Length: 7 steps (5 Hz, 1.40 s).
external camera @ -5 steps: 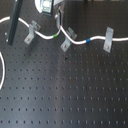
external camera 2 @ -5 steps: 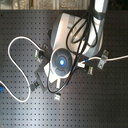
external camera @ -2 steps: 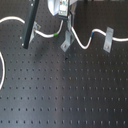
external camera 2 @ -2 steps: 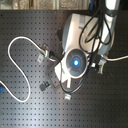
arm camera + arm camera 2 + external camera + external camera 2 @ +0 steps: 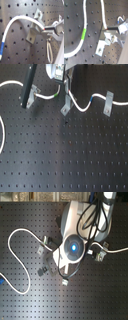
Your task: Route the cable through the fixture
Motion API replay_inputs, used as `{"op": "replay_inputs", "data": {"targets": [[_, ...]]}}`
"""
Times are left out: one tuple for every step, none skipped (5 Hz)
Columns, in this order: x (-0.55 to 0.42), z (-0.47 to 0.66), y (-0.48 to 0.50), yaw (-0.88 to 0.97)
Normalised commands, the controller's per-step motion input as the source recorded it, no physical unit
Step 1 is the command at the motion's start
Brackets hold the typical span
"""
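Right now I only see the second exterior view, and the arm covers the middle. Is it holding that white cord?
Observer: Yes. In the first wrist view the end effector is pinching the cable.
Operator: Anything close to it?
Observer: A grey clip stands right beside the grip point in the second wrist view.
Operator: Is the cord all white?
Observer: No, the second wrist view shows a blue band on it.
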Motion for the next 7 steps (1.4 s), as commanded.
{"op": "replay_inputs", "data": {"targets": [[-0.471, 0.02, -0.281, 0.08], [-0.449, 0.06, -0.039, 0.17], [-0.241, 0.01, 0.313, 0.20], [0.071, -0.09, 0.056, 0.00], [0.262, -0.02, -0.325, 0.00], [0.188, 0.00, -0.312, 0.00], [-0.010, 0.00, 0.021, 0.00]]}}
